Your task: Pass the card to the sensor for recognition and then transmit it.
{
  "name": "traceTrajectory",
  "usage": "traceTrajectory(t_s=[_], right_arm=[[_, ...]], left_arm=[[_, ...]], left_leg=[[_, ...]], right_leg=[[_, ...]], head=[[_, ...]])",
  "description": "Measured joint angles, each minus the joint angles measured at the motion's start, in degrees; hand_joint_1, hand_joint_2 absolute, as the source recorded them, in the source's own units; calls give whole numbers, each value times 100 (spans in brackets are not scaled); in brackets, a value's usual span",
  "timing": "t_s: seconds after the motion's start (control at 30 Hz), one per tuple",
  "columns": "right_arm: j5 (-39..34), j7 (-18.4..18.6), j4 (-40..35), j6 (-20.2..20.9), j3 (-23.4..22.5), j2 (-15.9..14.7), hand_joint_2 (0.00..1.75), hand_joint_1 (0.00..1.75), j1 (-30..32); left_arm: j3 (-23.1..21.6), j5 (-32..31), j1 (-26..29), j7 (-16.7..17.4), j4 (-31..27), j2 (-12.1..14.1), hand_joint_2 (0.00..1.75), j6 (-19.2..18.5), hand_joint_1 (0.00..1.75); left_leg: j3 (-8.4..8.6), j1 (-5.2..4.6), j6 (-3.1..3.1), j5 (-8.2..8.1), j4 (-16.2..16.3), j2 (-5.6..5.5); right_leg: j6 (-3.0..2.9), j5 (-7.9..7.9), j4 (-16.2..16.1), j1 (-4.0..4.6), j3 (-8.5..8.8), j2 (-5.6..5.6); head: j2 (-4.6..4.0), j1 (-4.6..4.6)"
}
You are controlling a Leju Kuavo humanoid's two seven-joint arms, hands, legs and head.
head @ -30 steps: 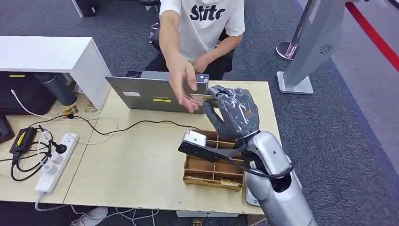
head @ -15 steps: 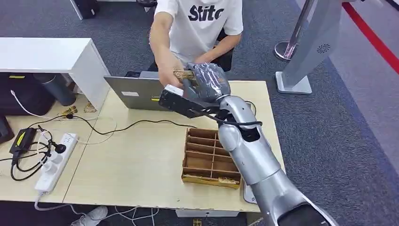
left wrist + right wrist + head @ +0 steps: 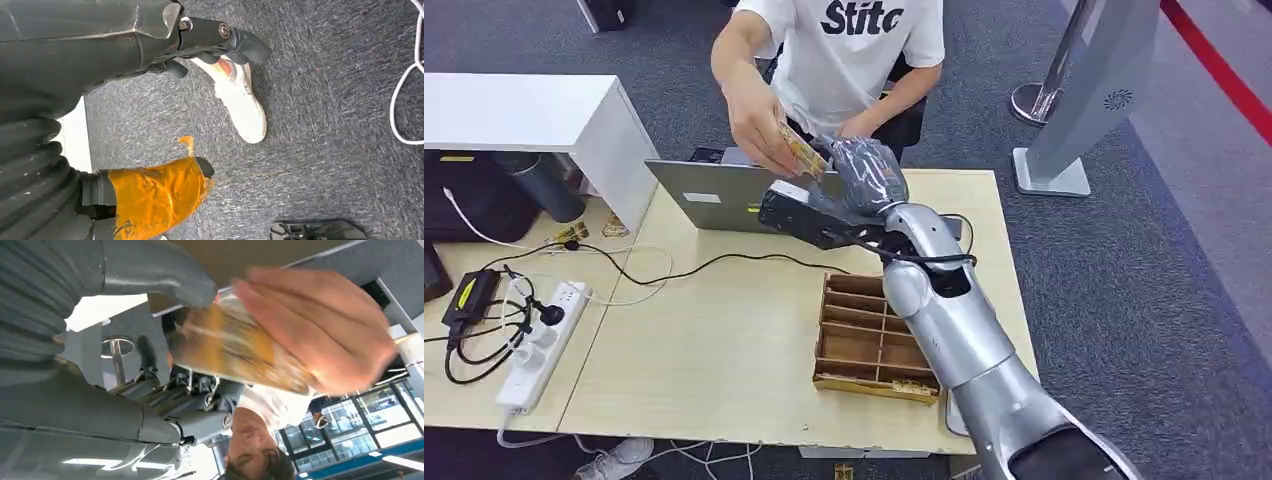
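A yellowish card (image 3: 801, 150) is held up over the laptop, between my right hand (image 3: 864, 172) and a person's hand (image 3: 759, 125). In the right wrist view the card (image 3: 235, 347) is blurred; my thumb (image 3: 165, 277) lies against one edge and the person's fingers (image 3: 325, 330) wrap the other end. My right arm stretches forward across the table. My left hand (image 3: 150, 195), its thumb wrapped in orange tape, hangs over grey carpet with fingers apart and nothing in it. A flat white device (image 3: 951, 412) at the table's front right edge is mostly hidden by my arm.
A wooden divided tray (image 3: 864, 340) lies under my right arm. The grey laptop (image 3: 714, 200) stands at the table's far edge, the seated person behind it. A power strip (image 3: 534, 345) and cables lie at the left beside a white cabinet (image 3: 524, 115). A white shoe (image 3: 240, 105) rests on the carpet.
My right arm swung from above the tray forward and left to the laptop, carrying the card. The person's hand closed on the card and has now lifted, tilting it.
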Motion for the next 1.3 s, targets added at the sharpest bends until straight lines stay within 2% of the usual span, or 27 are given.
traceTrajectory(t_s=[0.27, 0.53, 0.67, 0.83, 0.9, 1.0, 1.07, 1.17, 1.3], right_arm=[[-37, -85, -217, -17, 0, -2, 175, 0, 147], [-77, -114, -1106, -4, 22, -22, 175, 0, 516], [285, -210, -1601, -263, 145, -94, 175, 0, 786], [614, -392, -3125, -648, 650, -657, 175, 0, 1955], [762, -529, -3645, -1018, 848, -1035, 175, 0, 2529], [865, -704, -4045, -1567, 883, -1472, 175, 0, 3557], [962, -726, -4179, -1726, 868, -1667, 175, 0, 4136], [940, -691, -4267, -1714, 735, -1810, 175, 0, 4788], [512, -667, -4293, -1401, 573, -1917, 175, 0, 5234]], left_arm=[[0, 31, 17, -15, 2, 0, 175, 15, 0], [2, 120, 121, -53, 2, 0, 175, 39, 0], [4, 247, 171, -92, 2, -2, 175, 79, 0], [99, 542, 346, -173, 2, -7, 175, 168, 0], [183, 649, 391, -173, 2, -9, 175, 216, 0], [319, 795, 428, -142, 2, -11, 175, 295, 0], [400, 861, 445, -136, 2, -13, 175, 328, 0], [496, 937, 458, -134, 2, -20, 175, 352, 0], [605, 981, 477, -134, 2, -35, 175, 372, 0]], left_leg=[[3, 1, -3, 4, 0, 1], [4, 3, -5, 4, 0, 2], [4, 3, -4, 4, 0, 1], [3, 2, 5, -6, 0, -6], [2, 1, 5, -11, -1, -6], [1, -1, 18, -21, 0, -9], [1, -2, 17, -25, 0, -6], [2, -1, 17, -26, -1, -5], [5, 0, 17, -25, -1, -2]], right_leg=[[1, 2, 1, 0, -1, -1], [0, 1, 4, 1, -2, 0], [0, 1, 3, 1, -2, 0], [12, -12, -7, 0, 2, -5], [12, -14, -10, 0, 2, -8], [19, -21, -14, 0, 7, -15], [19, -21, -14, 0, 6, -11], [19, -22, -13, 0, 6, -11], [18, -22, -12, 0, 6, -9]], head=[[0, -2], [0, -2], [0, 0], [0, -2], [0, -4], [0, 2], [0, -2], [0, -2], [0, -2]])
